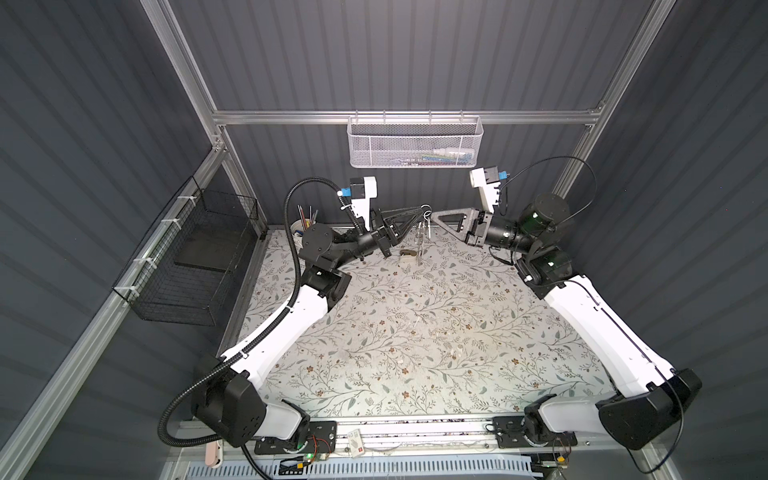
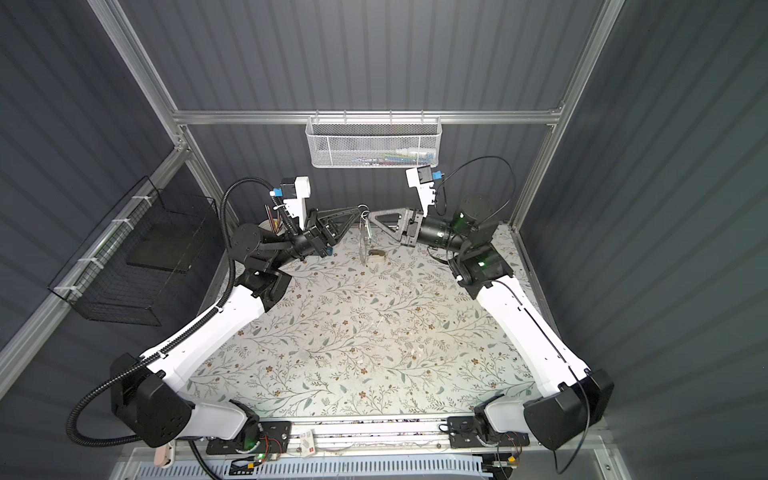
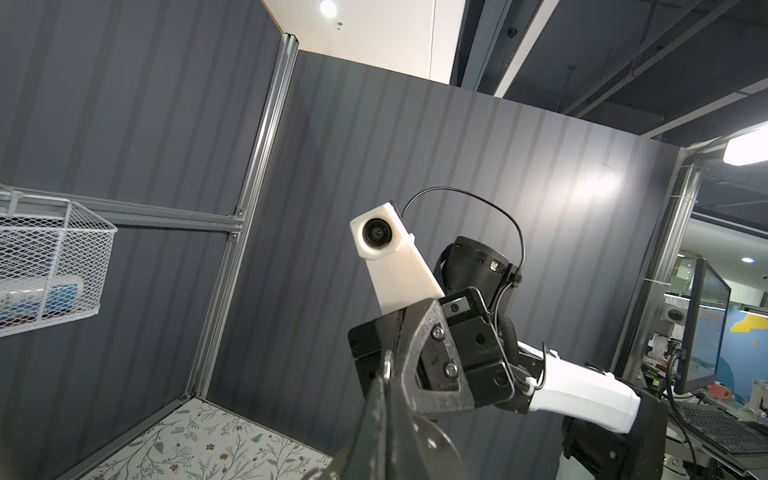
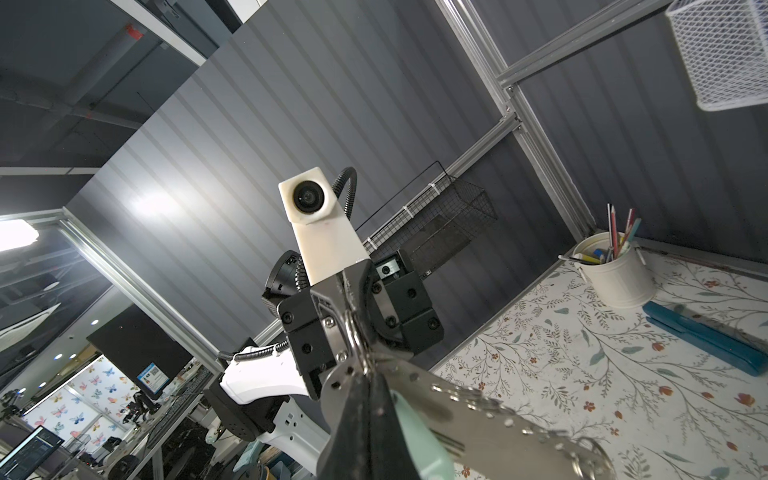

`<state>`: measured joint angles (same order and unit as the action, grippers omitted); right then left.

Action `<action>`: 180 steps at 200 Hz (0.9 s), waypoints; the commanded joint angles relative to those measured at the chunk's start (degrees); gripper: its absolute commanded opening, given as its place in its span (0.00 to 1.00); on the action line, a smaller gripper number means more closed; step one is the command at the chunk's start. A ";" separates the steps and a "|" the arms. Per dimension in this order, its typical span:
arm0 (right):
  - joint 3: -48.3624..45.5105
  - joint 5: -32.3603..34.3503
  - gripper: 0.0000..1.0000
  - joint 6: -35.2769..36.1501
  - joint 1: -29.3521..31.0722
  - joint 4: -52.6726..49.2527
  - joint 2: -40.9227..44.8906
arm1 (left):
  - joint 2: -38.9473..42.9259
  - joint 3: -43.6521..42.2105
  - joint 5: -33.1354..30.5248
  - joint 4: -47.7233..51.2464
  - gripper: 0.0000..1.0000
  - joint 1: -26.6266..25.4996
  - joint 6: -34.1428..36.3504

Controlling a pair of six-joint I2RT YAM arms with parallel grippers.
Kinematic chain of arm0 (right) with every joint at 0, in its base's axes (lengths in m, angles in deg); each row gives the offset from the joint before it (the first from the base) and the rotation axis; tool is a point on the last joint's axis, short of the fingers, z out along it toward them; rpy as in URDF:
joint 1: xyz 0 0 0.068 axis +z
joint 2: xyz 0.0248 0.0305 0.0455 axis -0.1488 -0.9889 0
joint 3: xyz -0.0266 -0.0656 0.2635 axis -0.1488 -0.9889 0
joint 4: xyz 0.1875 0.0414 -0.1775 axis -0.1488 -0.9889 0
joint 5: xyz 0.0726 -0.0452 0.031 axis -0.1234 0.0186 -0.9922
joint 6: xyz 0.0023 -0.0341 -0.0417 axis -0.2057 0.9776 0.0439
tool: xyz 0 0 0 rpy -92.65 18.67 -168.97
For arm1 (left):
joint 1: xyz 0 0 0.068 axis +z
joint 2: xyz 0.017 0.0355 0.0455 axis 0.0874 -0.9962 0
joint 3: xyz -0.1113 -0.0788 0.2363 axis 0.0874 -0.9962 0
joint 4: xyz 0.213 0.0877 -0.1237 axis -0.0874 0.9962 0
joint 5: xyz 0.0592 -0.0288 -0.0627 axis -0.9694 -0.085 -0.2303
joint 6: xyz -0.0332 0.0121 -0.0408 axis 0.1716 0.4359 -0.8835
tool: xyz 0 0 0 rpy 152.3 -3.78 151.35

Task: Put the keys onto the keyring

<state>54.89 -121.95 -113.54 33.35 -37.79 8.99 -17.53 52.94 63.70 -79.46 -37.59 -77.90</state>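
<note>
Floral table (image 1: pixel 415 332) seen from above: raised at twelve o'clock, the keyring (image 4: pixel 478 415) is pinched by the closed left gripper (image 1: pixel 419 210) and the keys (image 4: pixel 419 439) by the closed right gripper (image 1: pixel 434 215), and the keys could be dropped if the dangling keyring twists away.

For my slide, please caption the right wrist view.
Left pincer meets right pincer tip to tip, keyring and mint-tagged keys between them.

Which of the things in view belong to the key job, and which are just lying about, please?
Job: keys, keyring, left pincer, right pincer.
Lying about: tan-and-white lump, teal case, pen pot, white mesh basket, black wire basket.
</note>
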 commanded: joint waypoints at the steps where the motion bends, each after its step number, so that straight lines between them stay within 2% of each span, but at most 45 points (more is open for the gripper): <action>1: -0.63 -1.61 0.04 -2.11 0.07 2.99 -1.07 | 0.56 2.38 0.56 -3.65 0.00 -0.29 -1.14; 103: -1.52 -2.40 0.06 -3.89 0.71 5.29 -3.14 | -1.17 3.62 0.65 -5.06 0.00 -0.29 -2.25; 140: -1.48 -2.51 0.15 -3.83 0.67 5.47 -3.61 | -1.49 3.67 0.63 -5.33 0.00 -0.29 -2.32; 165: -2.05 -0.82 0.29 -2.47 -0.15 4.50 -2.61 | -1.36 3.34 0.50 -4.85 0.00 -0.29 -1.60; 180: -2.85 0.68 0.29 -1.27 -0.93 3.47 -1.49 | -1.15 3.09 0.15 -4.39 0.00 -0.29 -1.09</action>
<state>53.44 -123.46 -116.63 33.38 -33.23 5.89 -18.93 53.84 63.29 -81.06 -37.50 -79.36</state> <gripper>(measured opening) 0.288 0.045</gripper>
